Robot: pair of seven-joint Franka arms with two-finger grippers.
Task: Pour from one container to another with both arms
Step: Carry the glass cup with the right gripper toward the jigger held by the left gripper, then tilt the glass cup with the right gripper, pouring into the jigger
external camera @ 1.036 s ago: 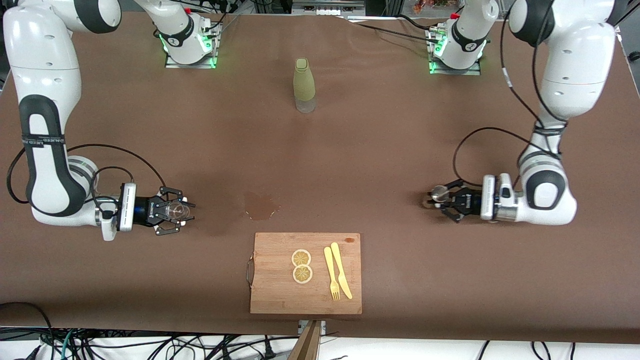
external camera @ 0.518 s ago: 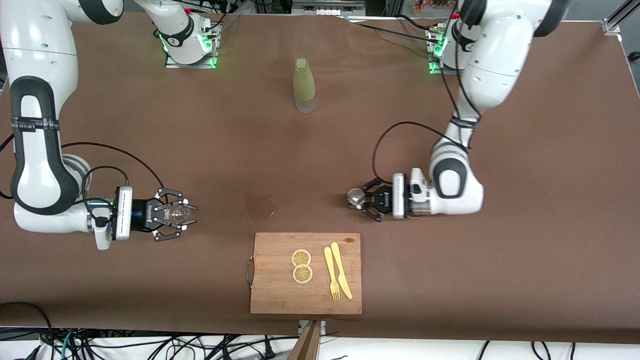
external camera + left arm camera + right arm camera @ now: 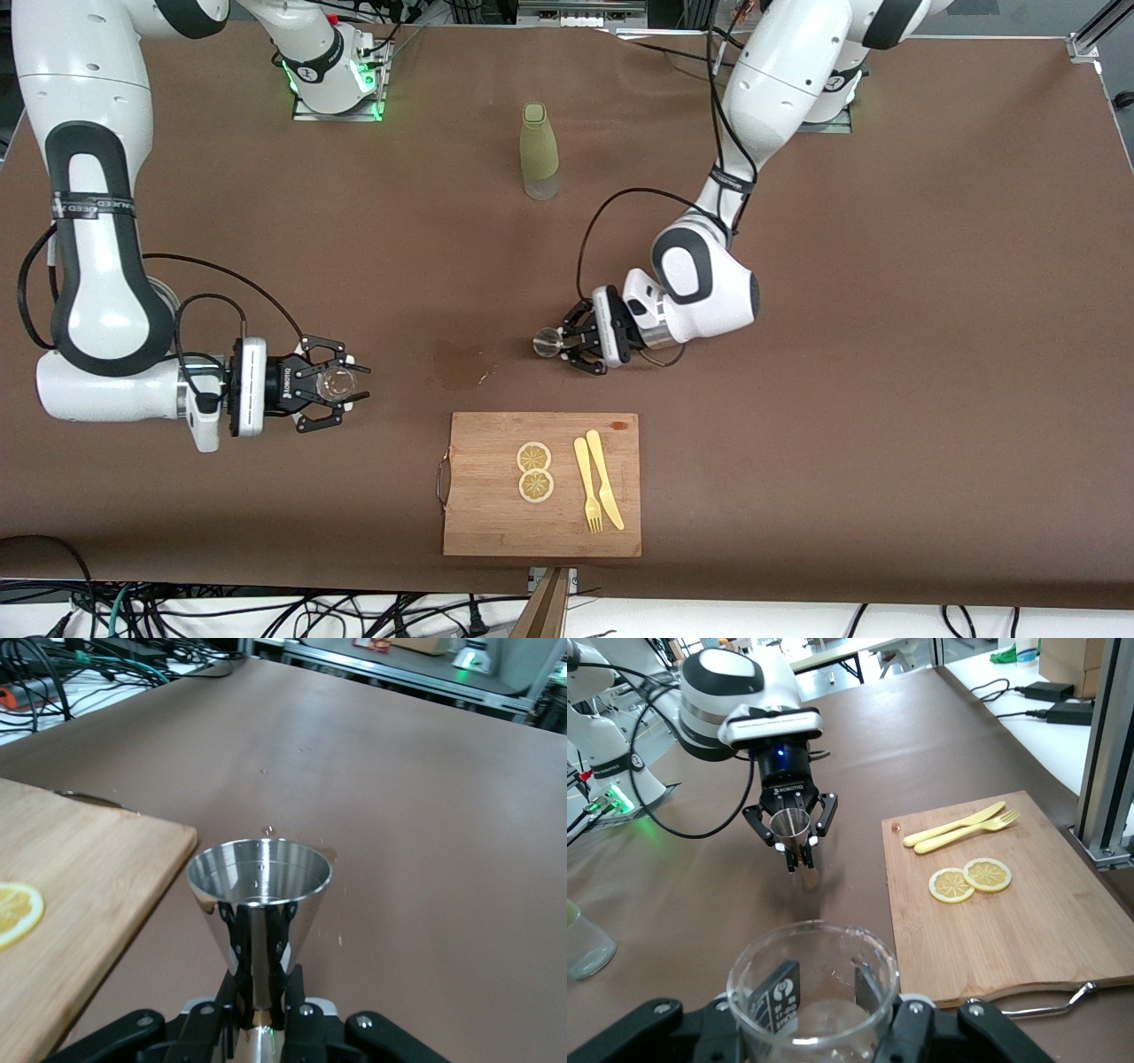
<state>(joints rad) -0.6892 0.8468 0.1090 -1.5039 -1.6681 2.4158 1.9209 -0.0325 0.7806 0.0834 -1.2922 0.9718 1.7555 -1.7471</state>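
My left gripper (image 3: 560,343) is shut on the narrow waist of the steel jigger (image 3: 547,341), which it holds upright over the brown table beside a dark wet patch (image 3: 461,365). In the left wrist view the jigger (image 3: 260,886) shows its open upper cone, with the fingers (image 3: 232,930) clamped below it. My right gripper (image 3: 349,385) is shut on the small clear glass (image 3: 335,383) over the table toward the right arm's end. In the right wrist view the glass (image 3: 808,1014) stands mouth up between the fingers. The jigger (image 3: 790,826) hangs farther off in my left gripper (image 3: 799,855).
A wooden cutting board (image 3: 496,523) lies near the front edge with two lemon slices (image 3: 534,471) and a yellow fork and knife (image 3: 598,483). A tall olive-green bottle (image 3: 539,151) stands near the arms' bases. The board's corner (image 3: 71,895) lies close to the jigger.
The left arm has carried the jigger a long way from its own end of the table toward the middle. The right gripper has shifted slightly toward the middle with the glass.
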